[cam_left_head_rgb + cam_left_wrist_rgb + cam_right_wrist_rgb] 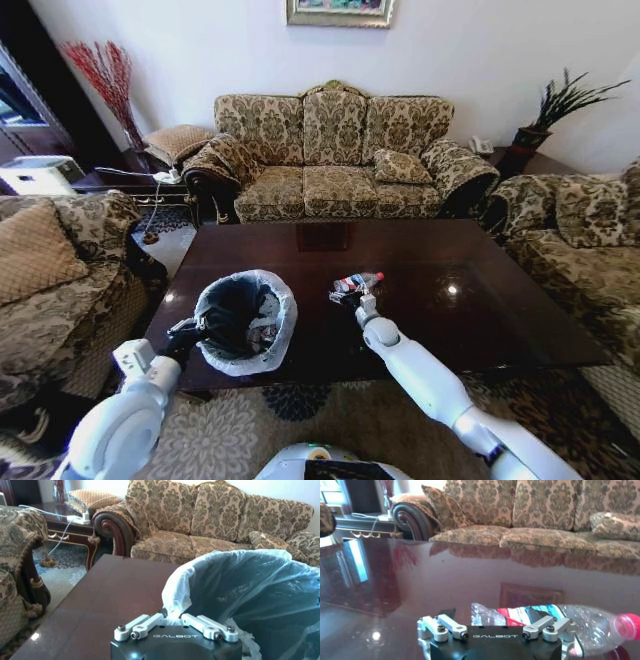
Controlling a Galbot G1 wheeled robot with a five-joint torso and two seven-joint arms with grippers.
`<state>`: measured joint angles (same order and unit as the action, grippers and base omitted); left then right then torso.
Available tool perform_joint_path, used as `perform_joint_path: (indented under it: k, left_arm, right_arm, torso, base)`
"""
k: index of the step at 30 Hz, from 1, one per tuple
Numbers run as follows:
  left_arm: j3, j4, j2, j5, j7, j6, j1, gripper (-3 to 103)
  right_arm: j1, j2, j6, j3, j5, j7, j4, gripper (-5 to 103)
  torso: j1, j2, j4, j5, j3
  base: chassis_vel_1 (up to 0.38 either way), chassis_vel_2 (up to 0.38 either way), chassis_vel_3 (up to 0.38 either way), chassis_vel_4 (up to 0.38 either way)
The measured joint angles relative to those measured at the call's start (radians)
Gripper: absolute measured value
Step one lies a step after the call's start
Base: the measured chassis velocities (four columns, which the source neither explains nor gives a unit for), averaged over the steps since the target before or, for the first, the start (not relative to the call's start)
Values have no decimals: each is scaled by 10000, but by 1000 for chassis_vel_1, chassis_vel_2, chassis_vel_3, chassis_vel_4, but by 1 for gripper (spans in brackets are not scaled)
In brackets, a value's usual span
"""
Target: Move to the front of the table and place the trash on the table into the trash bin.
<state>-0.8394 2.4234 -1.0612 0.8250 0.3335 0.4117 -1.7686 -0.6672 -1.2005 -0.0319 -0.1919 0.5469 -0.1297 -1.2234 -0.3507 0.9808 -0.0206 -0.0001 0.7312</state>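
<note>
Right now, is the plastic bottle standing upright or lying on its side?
Lying on its side. The bottle rests flat on the table, pink cap pointing sideways, just ahead of the right gripper.

Before me lies the large dark glossy reddish-brown wooden table (480, 300). On it, by my left gripper, stands the round dark bag-lined bin (243, 320); just beyond my right gripper lies a crushed clear plastic bottle (357, 282).

On the dark table (480, 290), the left gripper (183, 335) gripped the rim of the bagged trash bin (245, 322) while the right gripper (360, 298) reached the crushed bottle (357, 282).
</note>
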Motion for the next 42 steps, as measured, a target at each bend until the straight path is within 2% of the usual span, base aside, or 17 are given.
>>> perform_joint_path:
  k: [3, 6, 7, 10, 12, 13, 15, 21, 23, 25, 27, 30, 33, 42]
  left_arm:
    - [-26, 0, 28, 1, 0, -3, -28, 0]
    - [-31, 0, 52, 7, 0, -7, -26, 0]
    - [-31, 0, 52, 7, 0, -7, -26, 0]
    - [-29, -3, 52, 11, 0, -11, -23, 0]
    - [-29, -3, 52, 11, 0, -12, -24, 0]
    - [-30, -3, 52, 12, 0, -13, -28, 0]
    - [-30, -3, 53, 12, 0, -14, -28, 0]
    - [-39, -3, 56, 16, 1, -31, -31, 0]
    - [-42, -4, 56, 17, 1, -32, -38, 0]
    - [-64, -1, 67, 16, 2, -37, -46, 0]
    - [-70, 1, 74, 16, 3, -38, -50, 0]
    - [-81, 8, 104, 19, 5, -46, -66, 0]
    - [-90, 13, 121, 21, 6, -48, -73, 0]
    - [-162, 35, 361, 97, 18, -65, -94, 0]
  right_arm:
    - [5, -47, -219, 3, 101, -1, 20, 85]
    - [-38, -76, -249, 13, 142, -3, 15, 70]
    - [-38, -76, -249, 13, 142, -3, 15, 70]
    - [-85, -58, -258, 11, 146, 3, -36, 52]
    - [-93, -51, -260, 12, 145, 2, -42, 52]
    - [-123, -32, -261, 22, 133, 3, -62, 42]
    - [-130, -29, -261, 25, 129, 3, -66, 42]
    - [-216, -28, -298, 42, 107, 6, -110, 24]
    - [-228, -31, -330, 46, 109, 6, -122, 24]
    - [-257, -34, -399, 58, 127, 2, -149, 13]
    - [-266, -35, -425, 60, 145, 0, -156, 13]
    - [-302, -58, -521, 149, 334, -3, -199, 3]
    - [-313, -55, -548, 225, 498, -1, -250, 1]
    - [-465, 360, -548, 1156, 924, -3, -1328, 1]
  torso:
    - [0, 0, 0, 1, 0]
    - [1, 1, 1, 0, -1]
    - [1, 1, 1, 0, -1]
    - [1, 0, -2, 3, -1]
    - [1, 1, -2, 2, -1]
    - [1, 0, -2, 1, -1]
    - [1, 1, -2, 2, -1]
    - [1, 1, -2, 1, -1]
    - [1, 1, -2, 1, -1]
    - [1, 1, -1, 0, -1]
    - [1, 1, 0, 0, -1]
    - [1, 1, 1, 1, 0]
    - [1, 1, 0, 1, 0]
    - [-2, 0, 1, 2, 3]
  base:
    - [0, 0, 0, 0]
    - [0, 0, 0, 0]
    - [0, 0, 0, 0]
    - [0, 0, 0, 0]
    - [0, 0, 0, 0]
    - [0, 0, 0, 0]
    - [0, 0, 0, 0]
    - [0, 0, 0, 0]
    - [0, 0, 0, 0]
    - [0, 0, 0, 0]
    - [0, 0, 0, 0]
    - [0, 0, 0, 0]
    - [0, 0, 0, 0]
    - [0, 0, 0, 0]
